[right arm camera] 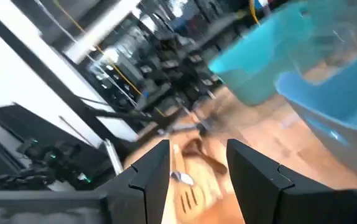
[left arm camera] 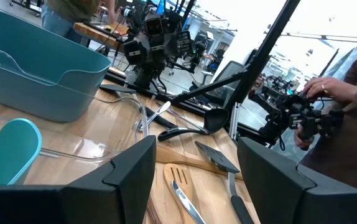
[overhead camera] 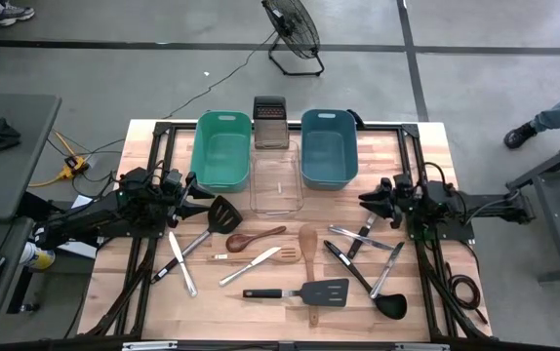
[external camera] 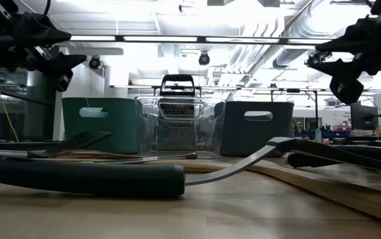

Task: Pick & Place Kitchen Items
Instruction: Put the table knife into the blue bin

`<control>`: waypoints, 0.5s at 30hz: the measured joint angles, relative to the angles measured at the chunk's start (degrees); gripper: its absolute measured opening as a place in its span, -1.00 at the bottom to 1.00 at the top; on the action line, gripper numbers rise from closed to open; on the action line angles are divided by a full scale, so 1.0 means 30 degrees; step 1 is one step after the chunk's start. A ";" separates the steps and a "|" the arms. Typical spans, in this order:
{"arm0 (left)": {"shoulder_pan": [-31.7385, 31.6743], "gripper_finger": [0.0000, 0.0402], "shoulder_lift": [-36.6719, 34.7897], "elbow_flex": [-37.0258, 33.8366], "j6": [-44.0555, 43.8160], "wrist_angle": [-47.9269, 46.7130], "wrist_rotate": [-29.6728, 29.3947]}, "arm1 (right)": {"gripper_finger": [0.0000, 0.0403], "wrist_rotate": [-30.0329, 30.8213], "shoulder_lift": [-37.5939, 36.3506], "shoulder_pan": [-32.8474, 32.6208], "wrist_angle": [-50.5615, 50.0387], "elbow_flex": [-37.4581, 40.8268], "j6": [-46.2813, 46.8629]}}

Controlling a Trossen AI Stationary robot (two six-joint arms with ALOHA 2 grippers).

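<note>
Both grippers are hanging in the air with nothing in them. The left gripper [overhead camera: 190, 185] sits over the counter's [overhead camera: 280, 307] left side with its fingers [left arm camera: 125, 171] spread apart, empty gap between them. The right gripper [overhead camera: 370, 193] is over the right side, fingers [right arm camera: 150, 171] also parted and holding nothing.

The kitchen items are all lying flat on the pale wooden counter, in the middle and toward the front edge. Two black plastic turners: one slotted turner [overhead camera: 214, 218] near the left gripper, another turner [overhead camera: 304, 291] by the front edge. One black ladle [overhead camera: 389, 292] at the right. Three brown wooden pieces: a spoon [overhead camera: 257, 236], a slotted spatula [overhead camera: 260, 256], a plain spatula [overhead camera: 308, 255]. Shiny metal knives [overhead camera: 180, 263] lie at the left.

Along the back edge: one teal tub [overhead camera: 221, 148], one clear tub [overhead camera: 276, 182], one blue tub [overhead camera: 328, 146], plus a steel box grater [overhead camera: 270, 122].
</note>
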State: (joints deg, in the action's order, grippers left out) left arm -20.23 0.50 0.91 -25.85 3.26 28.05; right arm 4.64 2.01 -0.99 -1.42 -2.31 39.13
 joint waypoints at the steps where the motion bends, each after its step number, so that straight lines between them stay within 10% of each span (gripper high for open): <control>1: 0.0000 0.11 -0.0002 0.0005 0.0000 0.0002 0.0001 | -0.25 -0.0007 0.0217 0.0000 -0.0557 -0.0338 0.0008; 15: 0.0002 0.11 0.0001 0.0002 0.0000 0.0000 0.0002 | -0.25 -0.0039 0.6774 0.0000 -0.7927 -0.7147 -0.0484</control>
State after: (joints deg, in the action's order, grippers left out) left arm -20.22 0.50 0.92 -25.85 3.26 28.06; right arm 4.53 22.33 -0.99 -25.20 -23.75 37.68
